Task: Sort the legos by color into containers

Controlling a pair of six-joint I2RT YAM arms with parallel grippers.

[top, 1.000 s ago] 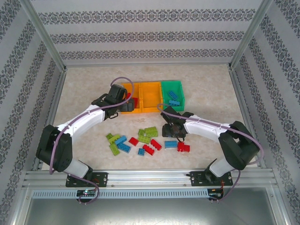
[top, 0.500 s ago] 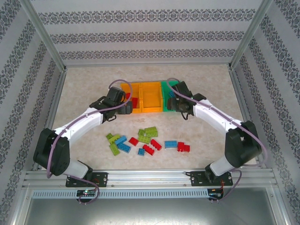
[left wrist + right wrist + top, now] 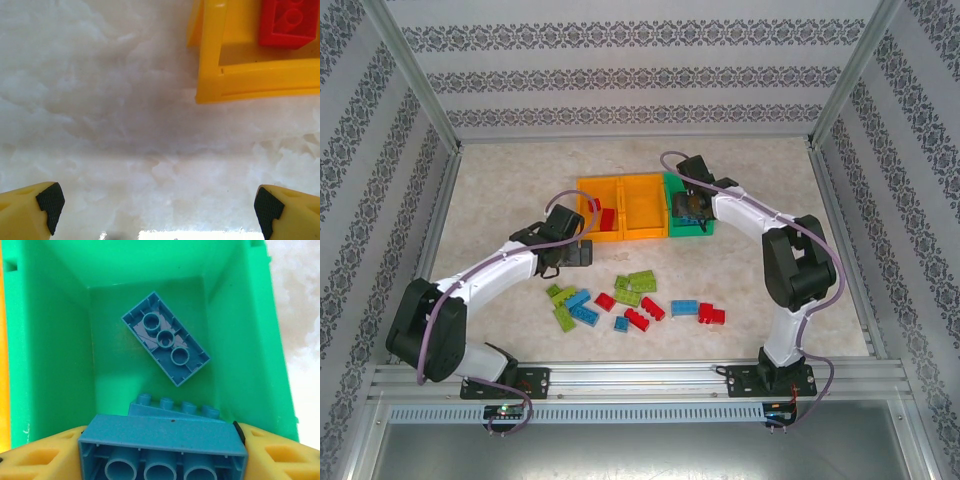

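Note:
My right gripper point(image 3: 688, 208) hangs over the green container point(image 3: 705, 190), its fingers at either end of a blue lego point(image 3: 162, 445) whose hollow underside faces the camera. Below it in the green container point(image 3: 60, 340) lie two more blue legos, one upside down point(image 3: 165, 338) and one studs-up point(image 3: 175, 407). My left gripper point(image 3: 577, 253) is open over bare table just in front of the left orange container point(image 3: 584, 205), nothing between its fingers point(image 3: 49, 200). A red lego point(image 3: 290, 22) lies in that container point(image 3: 250, 85). Several loose legos remain on the table: green point(image 3: 640, 282), blue point(image 3: 582, 305), red point(image 3: 640, 318).
The middle orange container point(image 3: 642, 205) stands between the other two in a row at the back. More loose bricks, blue point(image 3: 684, 307) and red point(image 3: 712, 315), lie right of the pile. Metal frame posts and patterned walls ring the table.
My right arm has swung from the pile up and back to the green container, carrying the blue lego. My left gripper has drawn back from the left orange container toward the table.

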